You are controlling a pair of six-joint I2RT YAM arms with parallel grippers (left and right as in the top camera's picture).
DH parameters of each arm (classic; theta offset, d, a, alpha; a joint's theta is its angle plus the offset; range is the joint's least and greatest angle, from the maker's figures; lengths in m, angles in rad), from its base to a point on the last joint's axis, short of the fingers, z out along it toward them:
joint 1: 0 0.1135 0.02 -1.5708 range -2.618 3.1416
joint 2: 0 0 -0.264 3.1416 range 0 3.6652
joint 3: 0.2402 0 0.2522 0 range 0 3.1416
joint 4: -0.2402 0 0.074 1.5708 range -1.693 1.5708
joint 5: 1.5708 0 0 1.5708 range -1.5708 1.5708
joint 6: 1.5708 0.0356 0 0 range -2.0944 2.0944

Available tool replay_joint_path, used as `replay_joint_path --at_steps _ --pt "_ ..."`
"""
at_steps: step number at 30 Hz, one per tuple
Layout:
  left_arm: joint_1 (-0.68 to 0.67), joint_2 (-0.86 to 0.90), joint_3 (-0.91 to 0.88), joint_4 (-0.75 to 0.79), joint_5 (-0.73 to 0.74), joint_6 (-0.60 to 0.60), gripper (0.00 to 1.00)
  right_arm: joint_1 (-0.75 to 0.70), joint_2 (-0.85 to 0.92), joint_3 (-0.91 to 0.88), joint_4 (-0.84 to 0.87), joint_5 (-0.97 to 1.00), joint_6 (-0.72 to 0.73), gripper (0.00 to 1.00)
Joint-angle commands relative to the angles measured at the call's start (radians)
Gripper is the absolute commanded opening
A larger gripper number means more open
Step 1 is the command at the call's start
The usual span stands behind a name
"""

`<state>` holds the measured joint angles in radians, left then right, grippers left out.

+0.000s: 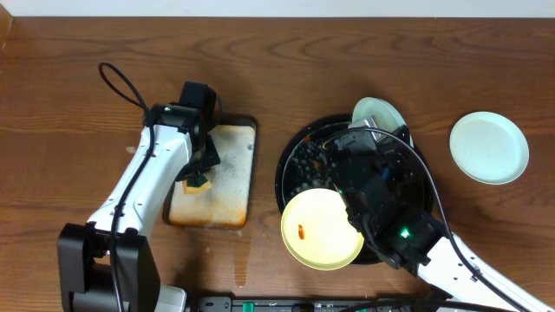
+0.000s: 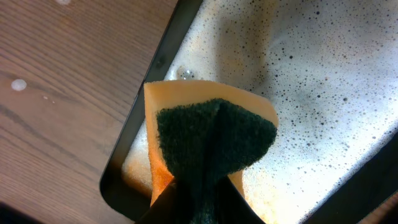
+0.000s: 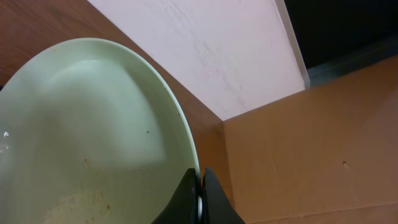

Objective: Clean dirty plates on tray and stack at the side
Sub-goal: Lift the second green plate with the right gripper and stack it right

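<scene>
A pale mint plate (image 1: 379, 112) stands tilted over the back of the black tray (image 1: 301, 161). My right gripper (image 1: 362, 132) is shut on its rim. In the right wrist view the plate (image 3: 93, 130) fills the left side, with faint specks on it, and the gripper (image 3: 200, 182) pinches its edge. A pale yellow plate (image 1: 323, 227) with a small orange smear lies on the tray's front left rim. Another mint plate (image 1: 489, 146) lies on the bare wood to the right. My left gripper (image 1: 199, 176) is shut on a sponge (image 2: 208, 140).
The sponge, orange-yellow with a dark green pad, hangs over a rectangular metal pan (image 1: 230, 186) left of the tray; the pan (image 2: 311, 81) is covered in suds. The right arm (image 1: 416, 234) crosses the tray. Cardboard (image 3: 311, 155) and a pale wall show behind the held plate.
</scene>
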<state>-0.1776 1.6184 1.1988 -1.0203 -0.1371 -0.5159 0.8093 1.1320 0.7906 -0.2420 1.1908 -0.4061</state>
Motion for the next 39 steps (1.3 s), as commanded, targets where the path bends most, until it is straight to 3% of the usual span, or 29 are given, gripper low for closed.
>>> replay_joint_path --at_steps 1,19,24,31,35,39 --pt "0.004 -0.019 -0.004 -0.002 -0.004 0.011 0.17 0.010 -0.006 0.002 0.004 0.032 0.002 0.01" --pt "0.004 -0.019 -0.004 -0.002 -0.001 0.011 0.17 0.010 -0.006 0.002 0.007 0.032 0.041 0.01" --pt "0.004 -0.019 -0.004 -0.002 -0.001 0.011 0.17 0.006 -0.006 0.002 -0.003 0.013 0.173 0.01" --pt "0.004 -0.019 -0.004 -0.001 -0.001 0.011 0.17 -0.099 -0.008 0.002 -0.065 -0.233 0.449 0.01" --pt "0.004 -0.019 -0.004 0.006 -0.001 0.011 0.24 -0.228 -0.019 0.013 -0.069 -0.396 0.507 0.01" --pt "0.004 -0.019 -0.004 0.006 -0.001 0.011 0.24 -0.411 -0.038 0.029 -0.112 -0.616 0.588 0.01"
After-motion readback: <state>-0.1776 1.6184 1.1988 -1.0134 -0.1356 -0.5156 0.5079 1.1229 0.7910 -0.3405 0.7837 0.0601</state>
